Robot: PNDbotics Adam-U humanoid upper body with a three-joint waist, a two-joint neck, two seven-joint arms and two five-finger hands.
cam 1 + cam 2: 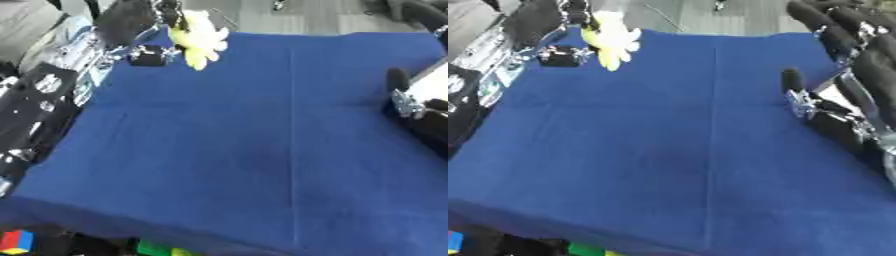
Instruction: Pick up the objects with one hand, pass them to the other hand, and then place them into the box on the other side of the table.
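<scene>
A desk [262,150] covered in a deep blue cloth fills almost the whole scene, seen from above and lying slightly askew. Faint straight crease lines cross the cloth, one running from far to near just right of the middle. Beyond the far edge of the desk lies a grey floor [289,15].

Along the left edge, the robot's black and silver left arm [44,100] stretches from the near left up toward the far left corner. There the left hand [140,22] hangs over the far left corner of the desk, its fingers [557,55] curled round a soft yellow object [201,40]. The yellow object looks lumpy and floppy, and droops down and to the right from the hand, just above the blue cloth; its exact kind cannot be made out.

At the near left corner, below the desk edge, sits a small block with red, yellow and blue faces [16,241]. A little to its right, a green and yellow shape [162,248] shows at the bottom edge.

On the right side, the right hand [833,115] rests at the right edge of the desk, black with silver parts, one dark finger pointing up toward the far side. It holds nothing, its fingers straight and relaxed.
</scene>
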